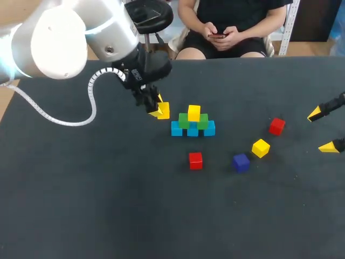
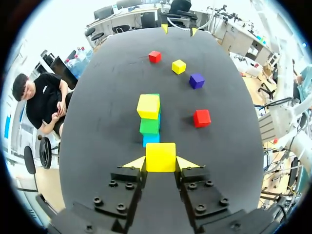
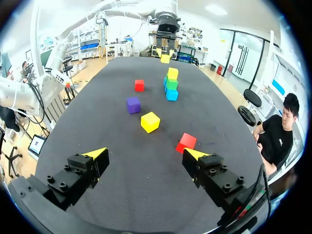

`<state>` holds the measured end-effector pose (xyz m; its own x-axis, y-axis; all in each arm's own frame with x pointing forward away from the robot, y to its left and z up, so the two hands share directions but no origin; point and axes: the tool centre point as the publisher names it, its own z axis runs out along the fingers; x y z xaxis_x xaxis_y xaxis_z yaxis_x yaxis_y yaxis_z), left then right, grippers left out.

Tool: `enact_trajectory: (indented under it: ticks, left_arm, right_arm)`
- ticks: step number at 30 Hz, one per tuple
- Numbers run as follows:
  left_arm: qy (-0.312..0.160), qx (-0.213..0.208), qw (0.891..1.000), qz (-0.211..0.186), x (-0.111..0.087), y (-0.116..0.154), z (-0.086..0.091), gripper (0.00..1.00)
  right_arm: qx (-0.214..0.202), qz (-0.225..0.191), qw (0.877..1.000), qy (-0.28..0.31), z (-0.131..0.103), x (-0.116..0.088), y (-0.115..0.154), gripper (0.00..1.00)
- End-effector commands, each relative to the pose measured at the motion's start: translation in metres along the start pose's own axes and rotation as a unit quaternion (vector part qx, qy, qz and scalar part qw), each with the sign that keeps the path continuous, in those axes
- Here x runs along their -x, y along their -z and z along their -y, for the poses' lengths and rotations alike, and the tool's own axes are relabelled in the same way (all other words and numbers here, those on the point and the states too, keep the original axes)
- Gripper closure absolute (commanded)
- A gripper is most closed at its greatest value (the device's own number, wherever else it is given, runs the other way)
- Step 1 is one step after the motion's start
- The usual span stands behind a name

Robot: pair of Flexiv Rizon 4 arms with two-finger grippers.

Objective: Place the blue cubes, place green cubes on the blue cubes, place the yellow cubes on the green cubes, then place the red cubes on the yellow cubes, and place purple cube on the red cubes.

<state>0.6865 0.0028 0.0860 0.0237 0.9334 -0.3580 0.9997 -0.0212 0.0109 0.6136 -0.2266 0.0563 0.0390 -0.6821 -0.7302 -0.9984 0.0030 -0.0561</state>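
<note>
The left jaws, clamped on a yellow cube (image 1: 162,110), hang just beside the left flank of the half-built stack (image 1: 192,123) near the middle of the dark worktop (image 1: 108,205). In the stack, three blue cubes (image 1: 192,130) carry two green cubes (image 1: 185,121), and a placed yellow cube (image 1: 194,112) sits on top. The step in hand appears to be the yellow layer. The next move likely calls for a short carry over the green row and a gentle release that does not nudge the placed yellow cube, though free green surface looks scant. The right jaws, wide apart and empty, hang near the worktop's right edge. Loose in front of the stack lies a red cube (image 1: 195,160), and to its right lie the purple cube (image 1: 241,162), a spare yellow cube (image 1: 260,147) and a second red cube (image 1: 276,126), each apart from the others. Open worktop surrounds the stack on all sides, leaving either arm room to approach, and no cube lies close to an edge.
</note>
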Motion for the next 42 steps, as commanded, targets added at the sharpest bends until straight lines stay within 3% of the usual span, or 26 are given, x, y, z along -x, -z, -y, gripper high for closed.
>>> enact_trajectory:
  ticks: [1,18,42]
  left_arm:
    - [0.0,-0.005,1.0,0.0,0.001,-0.003,-0.008,1.0]
    - [-0.02,-0.011,1.0,-0.001,0.019,-0.017,-0.017,1.0]
    - [-0.027,-0.018,0.999,-0.001,0.027,-0.034,-0.026,1.0]
  right_arm:
    - [0.001,0.001,1.0,0.0,0.001,-0.001,0.0,0.0]
    - [0.001,0.001,1.0,0.0,0.001,-0.001,0.0,0.0]
    - [0.001,0.001,1.0,0.0,0.001,-0.001,0.0,0.0]
